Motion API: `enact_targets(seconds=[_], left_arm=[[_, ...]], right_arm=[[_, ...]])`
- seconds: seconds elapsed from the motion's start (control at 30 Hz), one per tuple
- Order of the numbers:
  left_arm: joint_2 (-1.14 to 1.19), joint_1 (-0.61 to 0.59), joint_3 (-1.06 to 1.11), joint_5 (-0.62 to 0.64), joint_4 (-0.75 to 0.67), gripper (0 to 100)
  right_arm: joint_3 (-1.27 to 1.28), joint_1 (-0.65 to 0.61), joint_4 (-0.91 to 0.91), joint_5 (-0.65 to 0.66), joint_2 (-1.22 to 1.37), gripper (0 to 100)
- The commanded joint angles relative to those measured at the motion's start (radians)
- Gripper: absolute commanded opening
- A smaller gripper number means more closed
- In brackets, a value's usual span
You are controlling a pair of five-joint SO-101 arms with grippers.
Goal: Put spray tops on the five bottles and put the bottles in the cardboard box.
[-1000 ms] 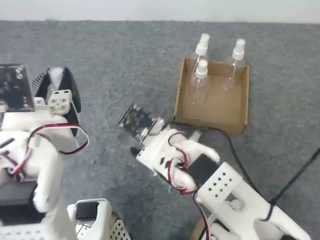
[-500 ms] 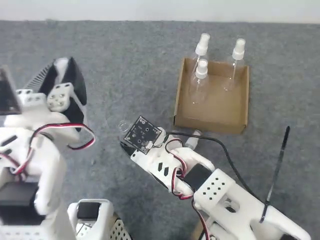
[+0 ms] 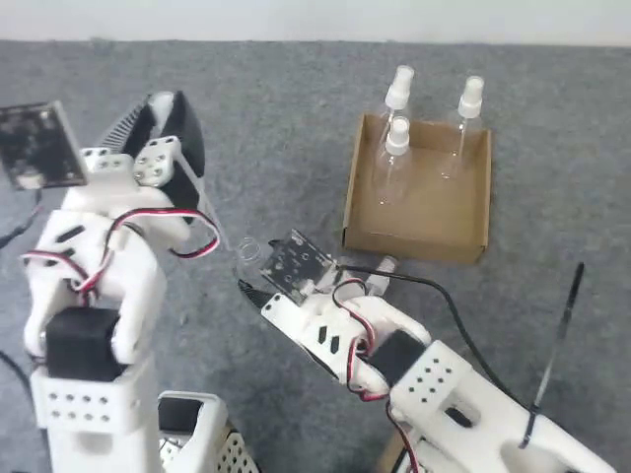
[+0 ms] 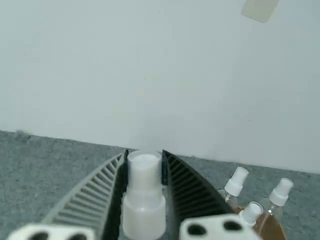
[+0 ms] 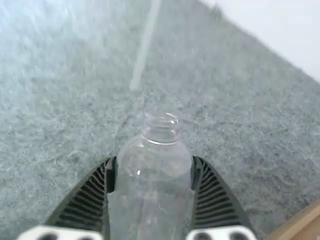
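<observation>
My left gripper (image 4: 145, 156) is shut on a white spray top (image 4: 144, 200). In the high view that gripper (image 3: 164, 106) is up at the left, and the top's thin dip tube (image 3: 215, 219) slants down toward the open mouth of a clear bottle (image 3: 246, 248). My right gripper (image 5: 154, 169) is shut on this uncapped bottle (image 5: 152, 165), with the tube (image 5: 145, 45) just beyond its mouth. The cardboard box (image 3: 463, 241) at the right holds three bottles with spray tops, such as the front one (image 3: 395, 148).
Grey carpet covers the table. A small whitish piece (image 3: 384, 266) lies between the right arm (image 3: 345, 330) and the box, mostly hidden. A black cable (image 3: 552, 365) sticks up at the lower right. The left arm's base (image 3: 89, 394) stands at the lower left.
My left gripper has swung right with the spray top, bringing the tube near the bottle. The right arm has shifted, and the bottle's mouth now shows beside its camera board.
</observation>
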Motion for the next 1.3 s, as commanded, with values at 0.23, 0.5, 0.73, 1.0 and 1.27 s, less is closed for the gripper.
enact_targets(seconds=[0.23, 0.5, 0.73, 1.0, 1.27], left_arm=[[-0.014, 0.040, 0.033, 0.014, -0.025, 1], [-0.012, 0.075, 0.065, 0.011, -0.109, 1], [-0.006, 0.081, 0.038, 0.009, -0.138, 1], [-0.008, 0.083, 0.119, -0.025, -0.135, 1], [-0.015, 0.135, 0.289, -0.025, -0.129, 1]], right_arm=[[0.041, -0.010, -0.022, -0.015, -0.151, 0.6], [0.043, -0.010, -0.015, -0.015, -0.151, 0.6], [0.061, -0.010, -0.024, -0.015, -0.151, 0.6], [0.066, -0.010, -0.024, -0.015, -0.157, 0.6], [0.066, -0.005, -0.024, -0.015, -0.160, 0.6]])
